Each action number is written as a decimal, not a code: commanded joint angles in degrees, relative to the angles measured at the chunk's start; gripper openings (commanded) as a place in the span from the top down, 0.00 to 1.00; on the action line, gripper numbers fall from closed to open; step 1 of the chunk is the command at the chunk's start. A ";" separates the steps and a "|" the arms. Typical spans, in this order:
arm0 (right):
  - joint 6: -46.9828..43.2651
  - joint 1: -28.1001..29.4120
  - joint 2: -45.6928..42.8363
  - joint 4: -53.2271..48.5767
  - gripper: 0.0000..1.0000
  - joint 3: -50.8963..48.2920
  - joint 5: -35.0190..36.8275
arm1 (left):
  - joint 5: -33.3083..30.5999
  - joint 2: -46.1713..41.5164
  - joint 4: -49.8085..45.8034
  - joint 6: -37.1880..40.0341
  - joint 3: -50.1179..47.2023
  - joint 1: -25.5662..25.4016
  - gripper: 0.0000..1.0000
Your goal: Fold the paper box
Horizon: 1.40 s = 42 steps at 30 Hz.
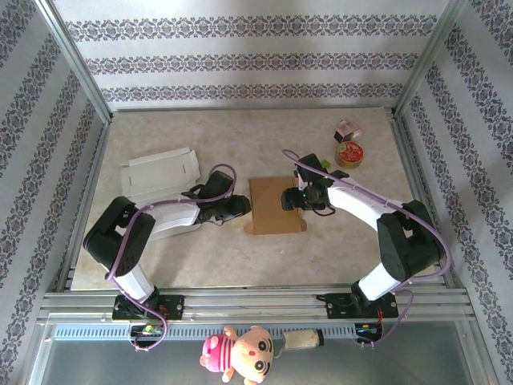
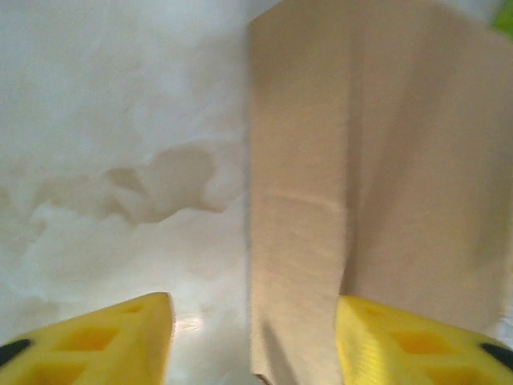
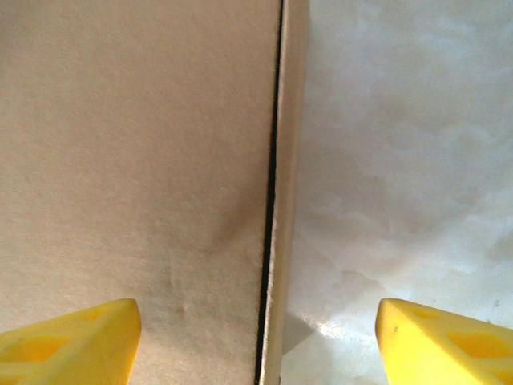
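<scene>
The brown paper box point(image 1: 275, 205) lies flat in the middle of the table. My left gripper point(image 1: 240, 207) is at its left edge. In the left wrist view the left gripper point(image 2: 252, 345) is open, and a raised brown side flap point(image 2: 296, 241) stands between its yellow fingertips point(image 2: 104, 341), close to the right one and apart from the left one. My right gripper point(image 1: 290, 199) hovers over the box's right part. In the right wrist view the right gripper point(image 3: 260, 345) is open and straddles the box's right edge point(image 3: 276, 200), one fingertip over cardboard and the other over bare table.
A white unfolded box point(image 1: 160, 176) lies at the back left, beside the left arm. A small pink-brown carton point(image 1: 347, 130) and a round red tin point(image 1: 350, 154) sit at the back right. A plush doll point(image 1: 240, 353) lies below the table's front rail.
</scene>
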 commanded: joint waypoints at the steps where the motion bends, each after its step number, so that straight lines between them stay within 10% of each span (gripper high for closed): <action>1: 2.74 -2.56 -0.97 2.71 0.23 2.94 -3.82 | 0.28 -2.41 5.75 1.82 3.37 0.58 0.38; 8: 6.66 -5.61 5.50 9.06 0.32 1.91 -13.92 | 3.35 3.98 11.64 -0.78 4.57 0.85 0.35; 20: 6.25 -7.24 12.23 14.38 0.48 -4.08 -19.99 | 4.96 9.38 17.26 -2.98 0.87 0.92 0.65; 34: 7.53 -16.81 18.36 27.65 0.67 -8.81 -35.36 | -5.05 -2.17 1.16 6.90 2.24 5.72 0.31; 42: 10.15 -19.32 21.75 30.99 0.69 -9.11 -39.31 | 12.39 5.91 20.65 -0.38 0.31 6.68 0.28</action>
